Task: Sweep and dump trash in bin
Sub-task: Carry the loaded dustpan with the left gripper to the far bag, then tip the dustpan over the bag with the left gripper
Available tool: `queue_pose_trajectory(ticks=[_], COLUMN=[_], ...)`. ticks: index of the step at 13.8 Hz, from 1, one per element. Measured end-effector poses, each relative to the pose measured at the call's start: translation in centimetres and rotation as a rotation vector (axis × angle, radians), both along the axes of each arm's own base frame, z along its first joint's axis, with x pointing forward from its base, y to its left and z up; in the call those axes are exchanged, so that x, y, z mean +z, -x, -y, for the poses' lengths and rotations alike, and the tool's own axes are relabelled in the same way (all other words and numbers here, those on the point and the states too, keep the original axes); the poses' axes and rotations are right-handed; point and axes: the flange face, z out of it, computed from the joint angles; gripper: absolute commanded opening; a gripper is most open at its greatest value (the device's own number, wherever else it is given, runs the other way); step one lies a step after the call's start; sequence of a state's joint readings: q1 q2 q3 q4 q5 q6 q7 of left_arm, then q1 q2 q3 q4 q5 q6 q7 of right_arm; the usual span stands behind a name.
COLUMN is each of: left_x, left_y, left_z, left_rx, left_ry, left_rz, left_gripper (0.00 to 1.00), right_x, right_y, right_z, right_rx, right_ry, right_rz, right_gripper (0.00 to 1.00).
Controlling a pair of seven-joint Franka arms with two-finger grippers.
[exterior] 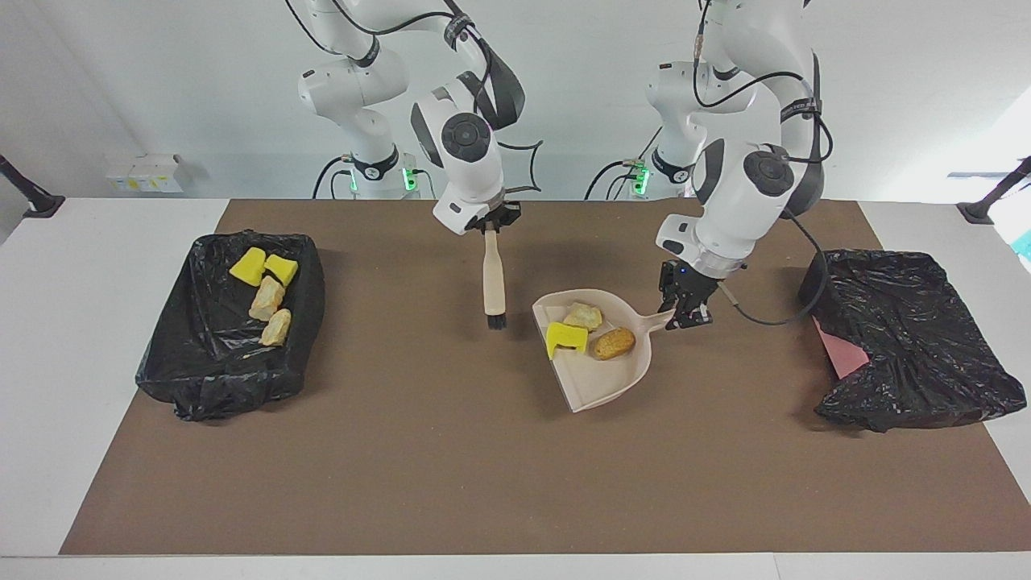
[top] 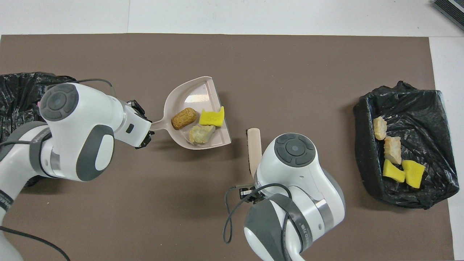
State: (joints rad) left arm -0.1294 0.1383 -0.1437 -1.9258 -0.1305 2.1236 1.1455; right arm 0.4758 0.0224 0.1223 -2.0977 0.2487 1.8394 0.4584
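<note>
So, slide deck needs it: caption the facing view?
Left pincer carries loaded dustpan; right pincer holds brush.

arms: 2, each with one hand, left hand and right hand
dustpans: 1, beige dustpan
brushes: 1, brush
bins: 2, both lined with black bags; bin with trash at the right arm's end of the surface, other bin at the left arm's end
yellow sponge chunks: 3 total; 1 in dustpan, 2 in bin
pale beige lumps: 3 total; 1 in dustpan, 2 in bin
orange-brown lumps: 1, in dustpan
trash pieces overall: 7; 3 in dustpan, 4 in bin
brown mats: 1, mat on the surface
</note>
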Motion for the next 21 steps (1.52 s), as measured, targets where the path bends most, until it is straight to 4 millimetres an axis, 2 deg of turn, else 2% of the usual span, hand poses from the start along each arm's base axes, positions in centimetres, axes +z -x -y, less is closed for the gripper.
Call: queue_pose_trajectory(ticks=[3, 6, 9, 12, 14, 16, 19, 21], left_x=[3.9, 7.3, 8.2, 8.1, 8.0, 8.6, 9.7, 10.2], left_y=[-2.0, -3.2, -3.7, -3.5, -2.8, -1.7, 0.0, 1.3], left_z=[-4.2, -9.1, -14.7, -21.0, -26.6, -32.8, -39.5, -43.2], left_rx=[0.004, -0.006, -0.035, -0.075, -0.085, -0.08, -0.077, -0.08], left_ry=[0.004, 0.005, 0.019, 0.018, 0.013, 0.004, -0.054, -0.133], left_rz=[0.006, 0.011, 0.015, 0.026, 0.037, 0.053, 0.064, 0.044], left_gripper=[0.0, 0.0, 0.0, 0.0, 0.0, 0.0, 0.0, 0.0], right_x=[-0.7, -1.0, -1.2, -3.8, -5.4, -5.9, -7.1, -7.4], right_y=[4.4, 9.7, 14.4, 18.2, 19.4, 19.4, 19.6, 19.7], right_z=[-3.3, -4.5, -4.8, -5.2, -5.4, -5.5, -6.5, -7.0], right_rx=[-0.01, 0.025, 0.034, 0.045, 0.032, -0.02, -0.052, -0.048], right_ry=[0.059, 0.078, 0.064, 0.079, 0.087, 0.08, 0.054, 0.047], right_rz=[-0.019, -0.042, -0.058, -0.026, -0.009, -0.028, -0.03, -0.019], right_gripper=[0.0, 0.0, 0.0, 0.0, 0.0, 0.0, 0.0, 0.0])
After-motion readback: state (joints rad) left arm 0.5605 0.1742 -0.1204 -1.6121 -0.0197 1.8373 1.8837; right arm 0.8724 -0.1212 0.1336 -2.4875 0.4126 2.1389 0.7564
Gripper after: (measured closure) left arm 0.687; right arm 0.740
